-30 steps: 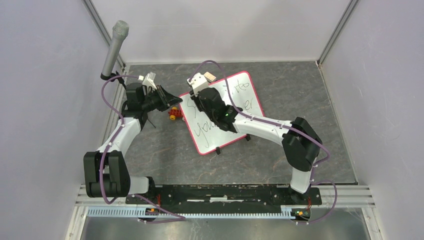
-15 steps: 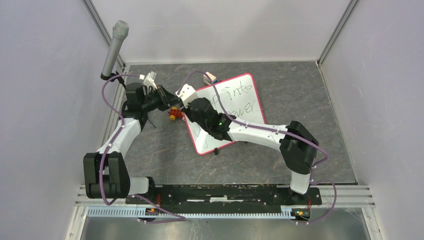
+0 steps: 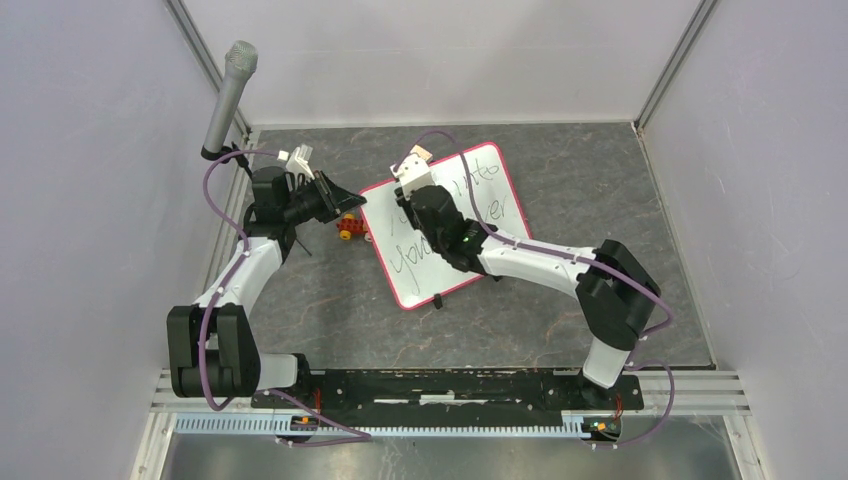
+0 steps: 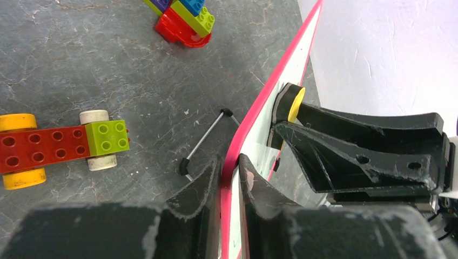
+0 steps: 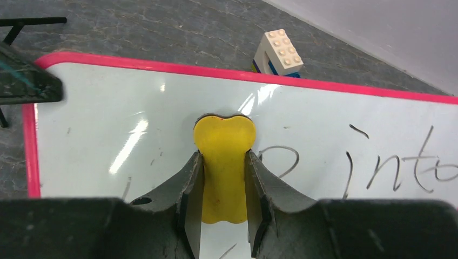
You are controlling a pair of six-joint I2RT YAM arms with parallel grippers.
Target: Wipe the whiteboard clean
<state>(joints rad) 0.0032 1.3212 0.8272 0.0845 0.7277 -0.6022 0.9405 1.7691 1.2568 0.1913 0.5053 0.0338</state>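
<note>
Mid-wipe. L gripper [image 4: 229,162] pinches narrow on the whiteboard [image 3: 412,272] left rim; board lies mid grey table [image 3: 600,200]. R gripper [image 5: 224,162] clamps yellow eraser [image 5: 224,135], pad on top-left corner. Next: sweep R over unerased txt, pad flat.

Whiteboard [image 3: 495,210]: white, red-pink rim, rounded corners, black handwriting.
Pose: skewed on counter [image 3: 600,200].
Place: rim nipped in left pincer [image 4: 231,172]; blank corner ahead of right pincer [image 5: 222,178], writing to its right.
</note>
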